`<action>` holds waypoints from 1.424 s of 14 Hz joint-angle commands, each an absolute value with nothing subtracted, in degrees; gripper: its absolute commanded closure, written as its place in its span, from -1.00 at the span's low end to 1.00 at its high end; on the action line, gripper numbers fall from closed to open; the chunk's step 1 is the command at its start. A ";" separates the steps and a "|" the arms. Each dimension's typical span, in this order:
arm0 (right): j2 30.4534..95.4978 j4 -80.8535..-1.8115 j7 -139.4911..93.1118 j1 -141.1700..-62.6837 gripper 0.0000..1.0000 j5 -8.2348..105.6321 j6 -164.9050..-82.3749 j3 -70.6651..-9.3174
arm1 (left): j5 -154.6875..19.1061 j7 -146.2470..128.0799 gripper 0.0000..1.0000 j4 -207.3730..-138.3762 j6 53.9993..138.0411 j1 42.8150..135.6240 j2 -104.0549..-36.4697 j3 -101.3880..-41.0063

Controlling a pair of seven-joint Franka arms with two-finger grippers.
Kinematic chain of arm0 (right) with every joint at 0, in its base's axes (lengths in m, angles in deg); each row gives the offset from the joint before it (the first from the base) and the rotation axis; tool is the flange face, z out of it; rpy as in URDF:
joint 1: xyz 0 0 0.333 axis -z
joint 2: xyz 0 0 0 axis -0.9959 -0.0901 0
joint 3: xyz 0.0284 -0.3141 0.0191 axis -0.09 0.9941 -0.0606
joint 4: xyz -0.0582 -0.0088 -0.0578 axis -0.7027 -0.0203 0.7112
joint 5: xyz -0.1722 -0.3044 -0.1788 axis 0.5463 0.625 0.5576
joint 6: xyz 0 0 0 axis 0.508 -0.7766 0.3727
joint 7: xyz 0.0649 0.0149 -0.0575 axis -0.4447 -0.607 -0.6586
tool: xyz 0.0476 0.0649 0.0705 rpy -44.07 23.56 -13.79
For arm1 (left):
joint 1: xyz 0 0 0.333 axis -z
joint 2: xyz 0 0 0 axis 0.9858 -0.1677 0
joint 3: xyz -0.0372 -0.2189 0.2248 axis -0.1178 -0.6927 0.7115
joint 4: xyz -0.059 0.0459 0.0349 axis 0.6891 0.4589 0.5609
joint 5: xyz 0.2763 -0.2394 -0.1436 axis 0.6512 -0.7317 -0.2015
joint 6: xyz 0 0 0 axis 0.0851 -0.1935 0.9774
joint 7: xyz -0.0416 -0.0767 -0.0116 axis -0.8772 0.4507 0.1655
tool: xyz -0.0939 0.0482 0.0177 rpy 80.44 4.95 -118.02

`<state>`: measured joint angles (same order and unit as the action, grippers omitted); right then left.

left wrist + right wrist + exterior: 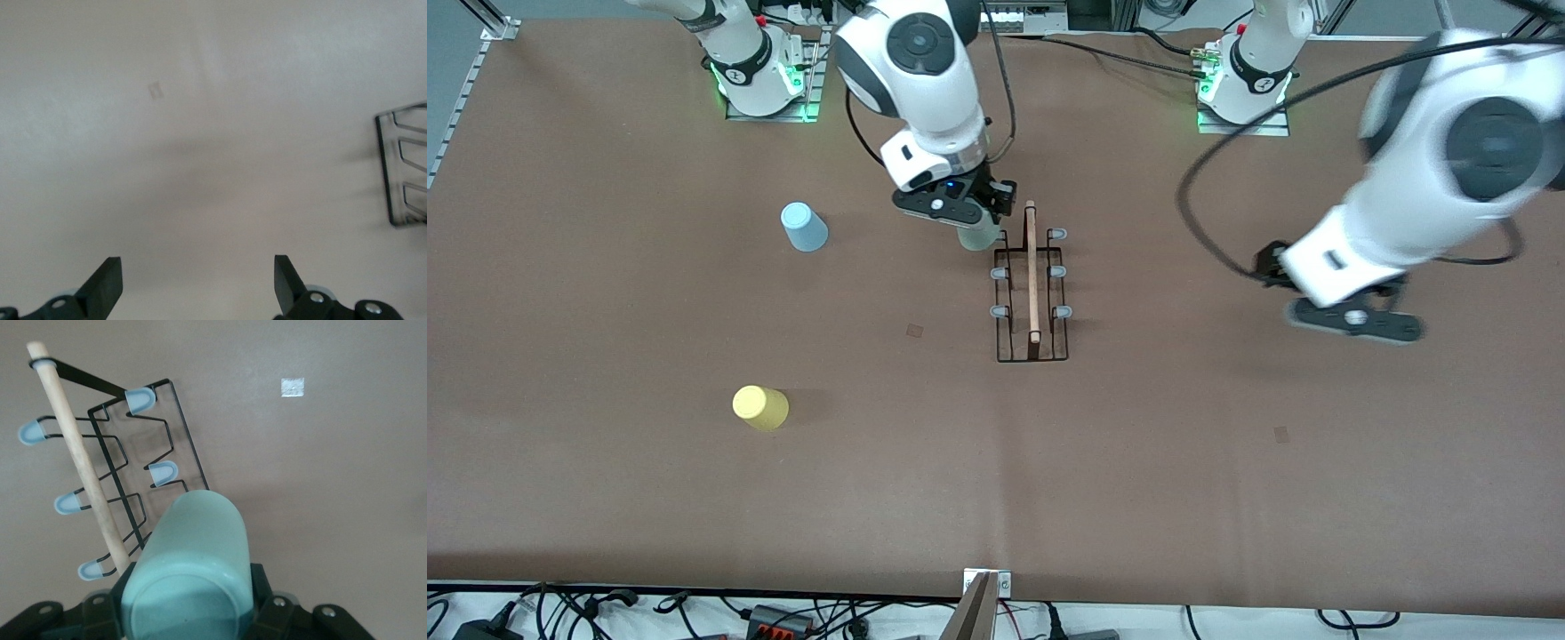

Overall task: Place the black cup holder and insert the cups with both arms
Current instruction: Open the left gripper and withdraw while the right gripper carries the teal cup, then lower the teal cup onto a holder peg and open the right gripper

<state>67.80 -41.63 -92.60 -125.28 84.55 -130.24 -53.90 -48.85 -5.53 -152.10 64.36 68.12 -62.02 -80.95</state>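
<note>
Black cup holder (1032, 293) stands upright mid-table; right gripper (971, 233) clamps the pale green cup (190, 573) over the holder's prongs at the end farthest from the front camera; left gripper (1356, 322), fingers spread and empty, hovers over bare table toward the left arm's end; blue cup (804, 227) and yellow cup (760, 408) lie toward the right arm's end.

No readable text, label, brand, number or sign is found in any view. A small round emblem is seen on each gripper's black housing, but nothing in it can be read.
</note>
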 commanded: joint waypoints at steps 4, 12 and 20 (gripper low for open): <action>62.45 -40.31 -98.96 -126.66 0.50 88.79 -136.77 -55.10 | -60.62 3.17 -1.00 -154.79 63.12 73.55 -52.84 -61.28; 60.43 -42.33 -99.33 -126.75 -0.38 90.20 -137.92 -56.16 | -58.19 3.17 -1.00 -173.01 73.60 85.09 -39.53 -48.56; 67.96 -41.36 -93.82 -121.94 -1.00 90.20 -129.69 -55.90 | -59.07 2.81 -1.00 -169.23 67.30 82.37 -42.09 -49.61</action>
<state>62.67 -40.78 -97.26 -125.36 89.69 -135.06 -55.50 -59.28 2.26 -171.58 71.20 83.18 -40.93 -49.22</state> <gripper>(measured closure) 0.000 0.000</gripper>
